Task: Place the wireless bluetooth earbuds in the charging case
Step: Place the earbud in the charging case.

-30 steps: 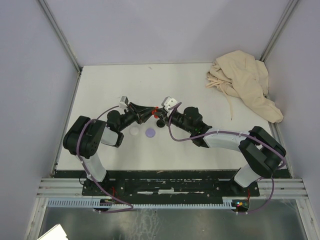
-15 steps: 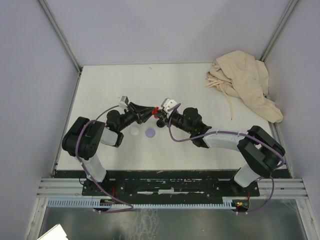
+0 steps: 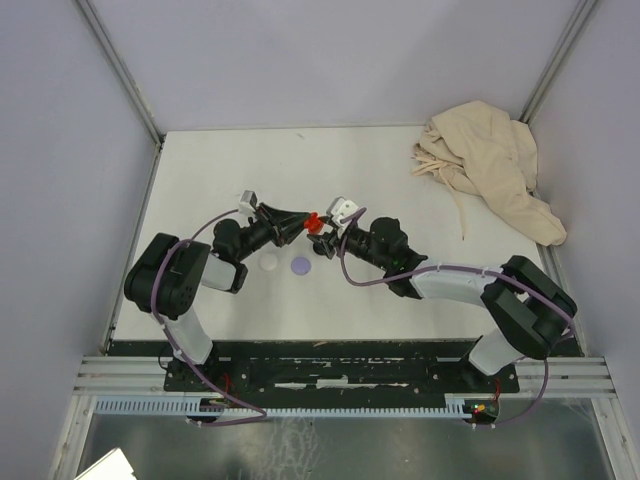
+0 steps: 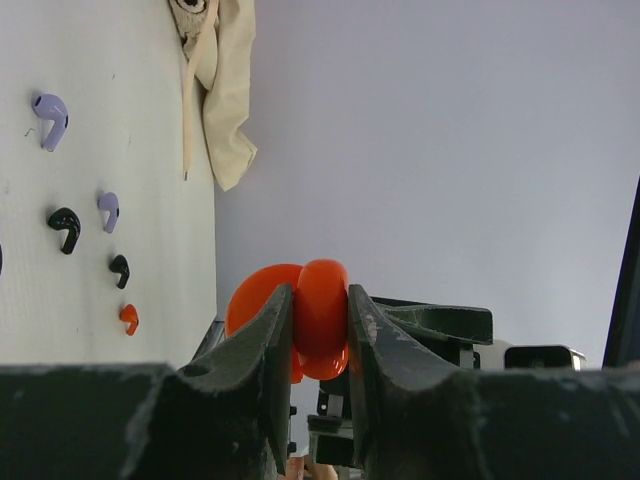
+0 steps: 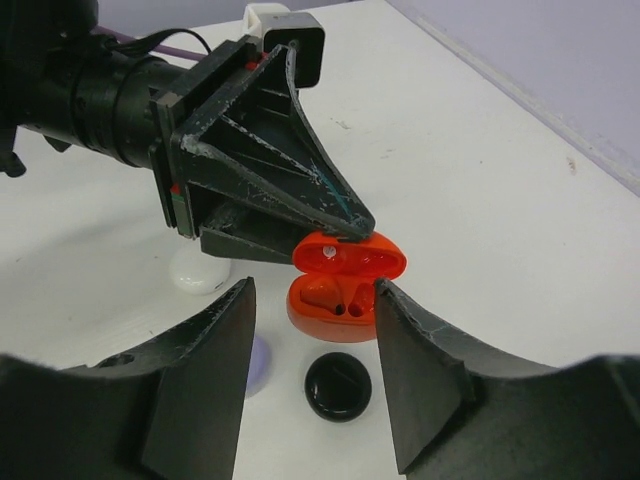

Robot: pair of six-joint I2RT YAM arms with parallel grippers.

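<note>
One red wireless bluetooth earbud lies loose on the white bench, the other is in the glossy red-orange plastic charging case. Closest to my left wrist camera, my left tool is clamped on that case, one black finger pressed to each side. Beyond it five buds are scattered over the bench: a tiny red stemmed bud first, then two black buds, then two lavender buds. Farthest off, a crumpled cream cloth lies at the bench's edge by the pale wall.

From my right wrist, my right tool stands with its fingers apart, one on each side of the case. I cannot tell whether either finger touches it. The case is open like a clam, its lid raised under the tips of my left tool, with two sockets showing in the lower half. A round black disc lies on the bench just in front of the case. A round lavender disc beside it is half hidden behind one of my right fingers. A round white disc sits farther back, under my left tool.

From above, my two tools meet tip to tip over the middle of the bench, the case between them and the cloth well apart at the far right corner.
</note>
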